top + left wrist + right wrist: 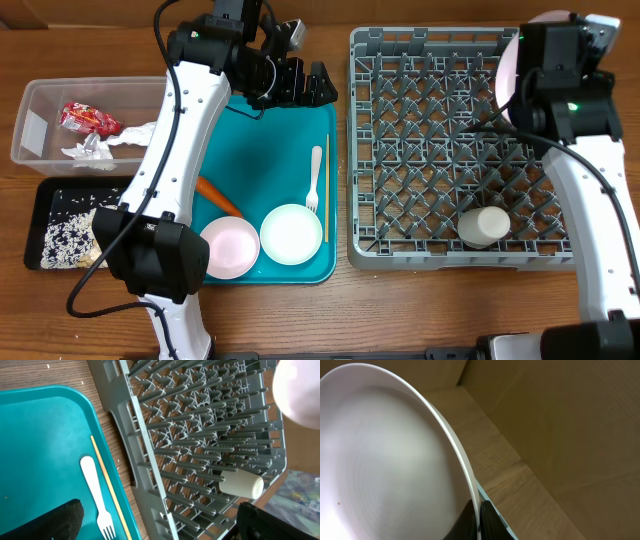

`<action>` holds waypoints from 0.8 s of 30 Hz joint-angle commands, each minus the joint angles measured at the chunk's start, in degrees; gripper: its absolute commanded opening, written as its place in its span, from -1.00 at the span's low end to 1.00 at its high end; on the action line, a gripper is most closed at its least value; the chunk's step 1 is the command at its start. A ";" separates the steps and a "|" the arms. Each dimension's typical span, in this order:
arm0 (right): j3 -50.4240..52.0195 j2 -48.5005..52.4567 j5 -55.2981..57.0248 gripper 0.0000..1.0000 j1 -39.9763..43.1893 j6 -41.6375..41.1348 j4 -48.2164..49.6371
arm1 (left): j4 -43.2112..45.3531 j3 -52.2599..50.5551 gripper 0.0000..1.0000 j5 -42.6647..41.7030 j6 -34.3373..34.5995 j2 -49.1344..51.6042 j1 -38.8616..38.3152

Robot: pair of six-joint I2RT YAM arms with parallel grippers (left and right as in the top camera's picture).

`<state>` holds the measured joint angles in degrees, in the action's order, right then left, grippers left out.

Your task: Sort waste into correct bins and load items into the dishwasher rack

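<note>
First, at the near edge of the flat teal plastic tray [270,150], close to the left arm's base, a pale-pink round bowl [230,247] and a white round bowl [291,233] sit just beside each other. Across the gap, a small white cup [484,226] lies on its side among the pegs in the near part of the large square grey plastic dishwasher rack [355,150]. A little farther, a small orange carrot [218,197] lies partly under the left arm, and a white plastic fork [314,178] and a thin wooden chopstick [327,190] lie side by side along the teal tray's right edge. Left of that tray, the shallow black rectangular tray [45,190] holds loose whitish rice grains [65,235]. Beyond it, the clear plastic rectangular tub [40,95] holds a crinkled red wrapper [88,118], its print too small to read, and a crumpled white napkin [100,148]. The left arm stretches from the near edge over the teal tray and bends right at the far end, its left gripper [312,85] spread wide and empty above the tray's far right corner. The right arm rises along the rack's right side and folds inward; the right gripper [477,520] is clenched on the rim of a round pale-pink plate [385,450], held on edge over the rack's far right part.
</note>
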<state>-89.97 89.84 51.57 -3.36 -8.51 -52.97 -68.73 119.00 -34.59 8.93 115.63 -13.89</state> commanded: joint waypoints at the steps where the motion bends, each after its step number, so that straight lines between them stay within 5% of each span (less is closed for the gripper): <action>1: 0.02 2.36 3.08 -0.92 0.22 -2.43 -0.31 | -0.02 1.49 1.00 0.55 0.52 0.72 -0.44; 24: 0.02 8.98 3.21 -0.92 0.20 4.68 1.11 | -0.02 1.49 1.00 0.55 0.52 0.72 -0.42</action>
<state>-89.89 99.13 55.88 -3.38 -6.26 -52.40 -68.73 119.00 -34.41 8.93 115.63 -13.89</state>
